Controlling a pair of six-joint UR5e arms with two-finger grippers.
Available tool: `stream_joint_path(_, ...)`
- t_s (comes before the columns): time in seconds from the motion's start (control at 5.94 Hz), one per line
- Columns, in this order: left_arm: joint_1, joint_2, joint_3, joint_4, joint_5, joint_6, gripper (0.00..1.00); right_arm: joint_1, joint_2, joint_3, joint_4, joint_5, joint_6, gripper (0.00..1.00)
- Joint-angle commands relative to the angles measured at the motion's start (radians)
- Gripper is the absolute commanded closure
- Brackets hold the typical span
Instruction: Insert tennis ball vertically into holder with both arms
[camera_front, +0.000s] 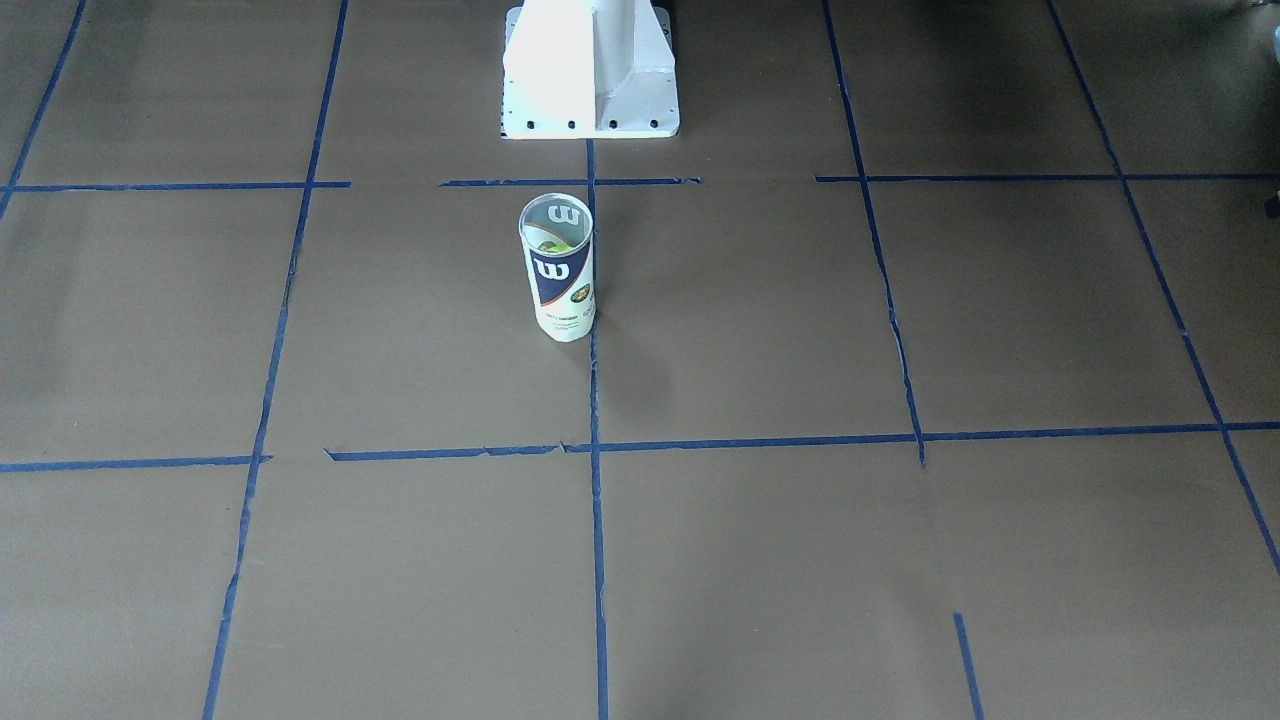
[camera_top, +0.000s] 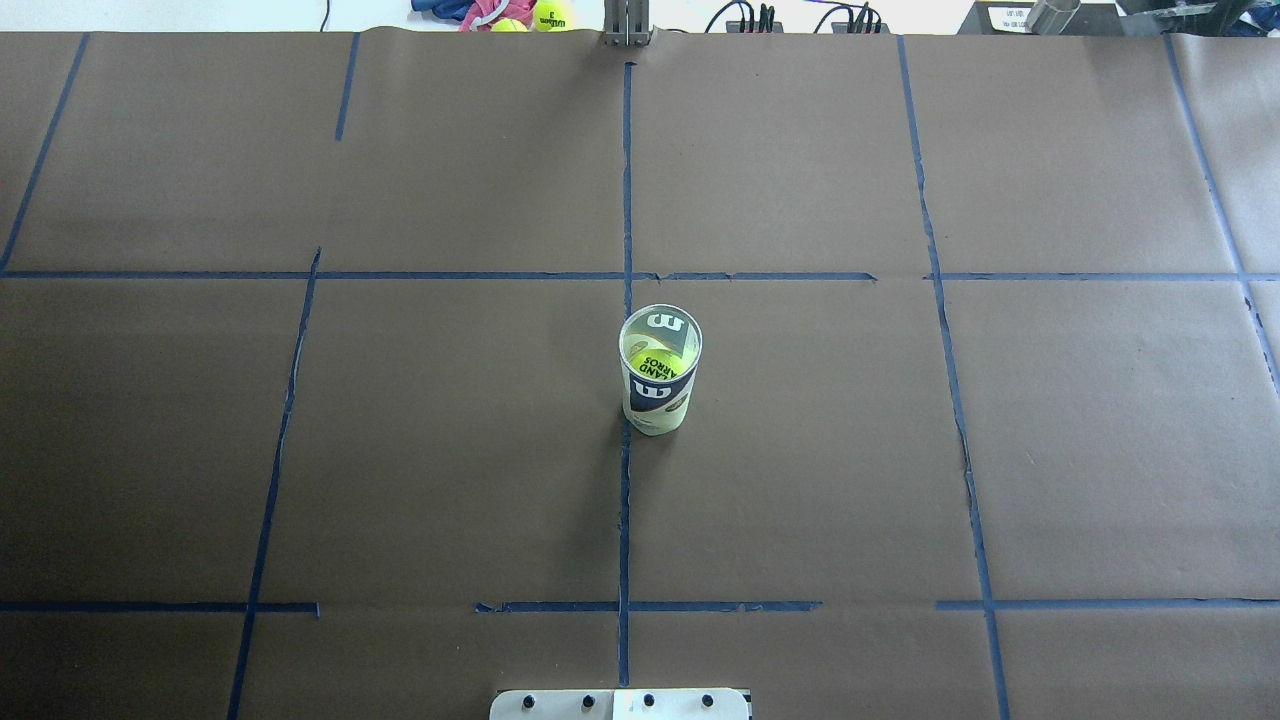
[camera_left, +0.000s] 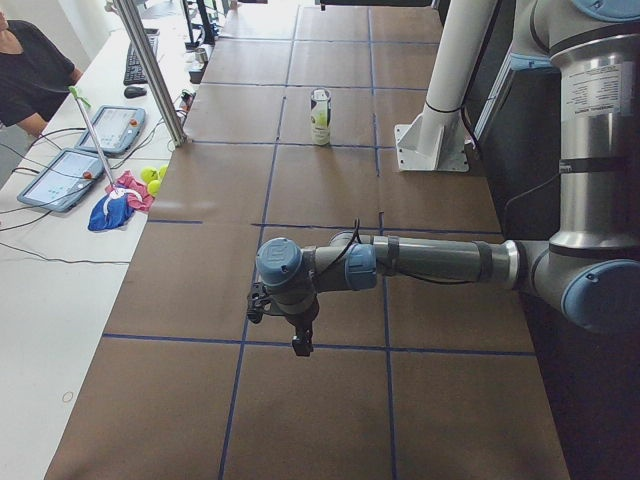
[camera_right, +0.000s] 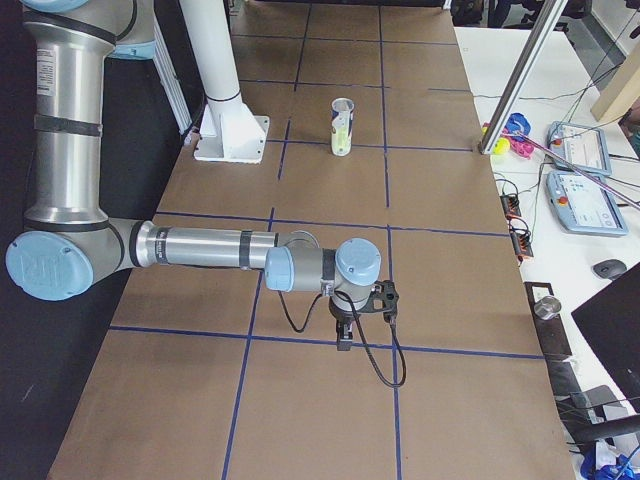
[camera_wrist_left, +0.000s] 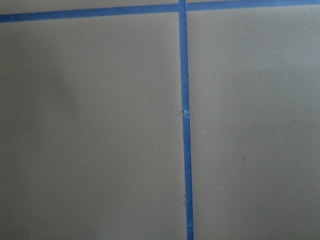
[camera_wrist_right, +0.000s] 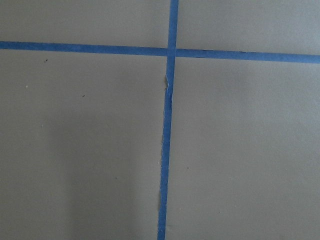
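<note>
- Tennis ball (camera_top: 655, 362) sits inside the Wilson can (camera_top: 660, 400) — I judge the insertion done.
- Wilson can stands upright at mid-table, mouth up, near the white pedestal (camera_front: 590, 70).
- Left gripper (camera_left: 298, 340) and right gripper (camera_right: 343, 335) hang well above bare paper at opposite table ends, both well apart from the Wilson can; neither looks nearer.
- Both show only side-on — I cannot tell whether their jaws are wide or narrow. The 2 wrist views show only blue tape (camera_wrist_left: 185, 150) on paper.
- I see no obstacle between either gripper and the Wilson can; spare balls (camera_top: 550, 15) lie beyond the far edge.
</note>
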Motion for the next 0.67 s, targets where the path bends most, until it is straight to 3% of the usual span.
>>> stream_joint_path(0.0,0.001,0.0,0.0,-0.009,-0.003,0.0,0.0,0.0,-0.004,0.006,0.0,0.001,0.001,0.0)
stream_joint_path(0.5,0.001,-0.012,-0.009,-0.006,-0.003,-0.002,0.0,0.0,-0.004,0.012,0.0,-0.008,-0.001,0.0)
